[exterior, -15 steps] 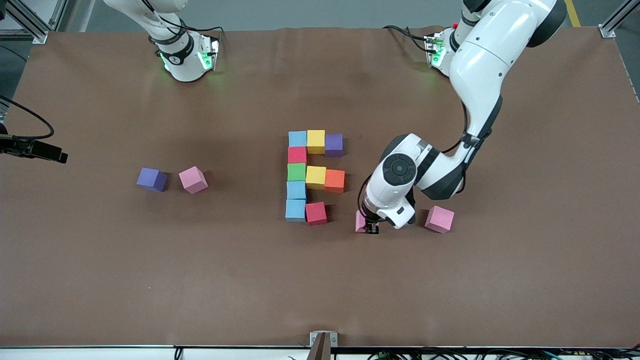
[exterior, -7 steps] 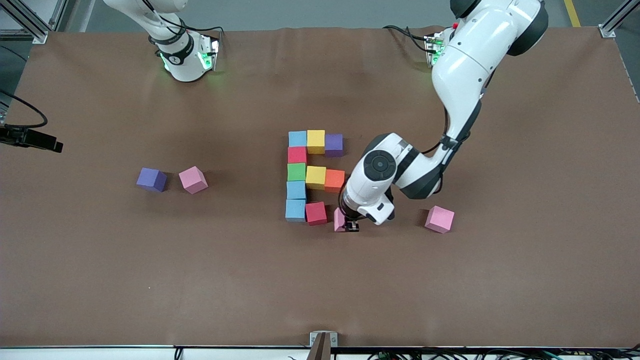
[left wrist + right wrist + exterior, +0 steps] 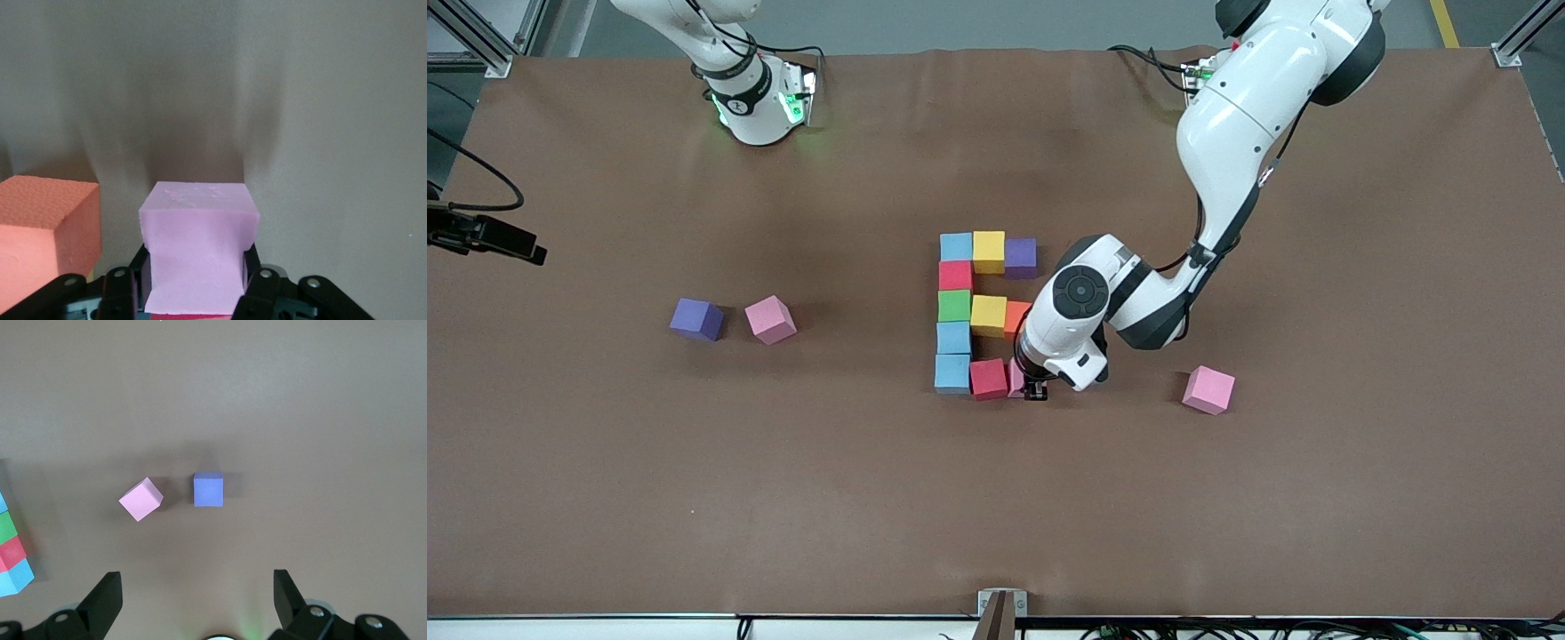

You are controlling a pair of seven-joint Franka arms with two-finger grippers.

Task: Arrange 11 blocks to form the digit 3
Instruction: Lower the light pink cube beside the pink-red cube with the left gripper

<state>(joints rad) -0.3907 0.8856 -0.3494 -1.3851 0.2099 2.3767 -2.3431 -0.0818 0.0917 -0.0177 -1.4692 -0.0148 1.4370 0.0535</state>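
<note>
Carried in from the left arm's end of the table, the pink block [image 3: 1016, 378] now sits right against the red block [image 3: 988, 379] at the end of the lowest bar, where a second ago it was well apart from the figure. Left gripper [image 3: 1036, 389] is clamped on that pink block, one finger [image 3: 252, 261] pressed to each side, and the orange block [image 3: 47, 233] shows just beside it in the left wrist view. With this cube in place the digit 3 [image 3: 987, 311] reads as three short bars joined by a column of light blue, red, green and two more light blue cubes, seen like an E. A spare pink cube [image 3: 1208, 389] lies nearer the left arm's end of the table. Right gripper [image 3: 197, 603] waits with its fingers wide apart, high over a purple cube [image 3: 696, 318] and another pink cube [image 3: 770, 319] toward the right arm's end, both well apart from the figure
</note>
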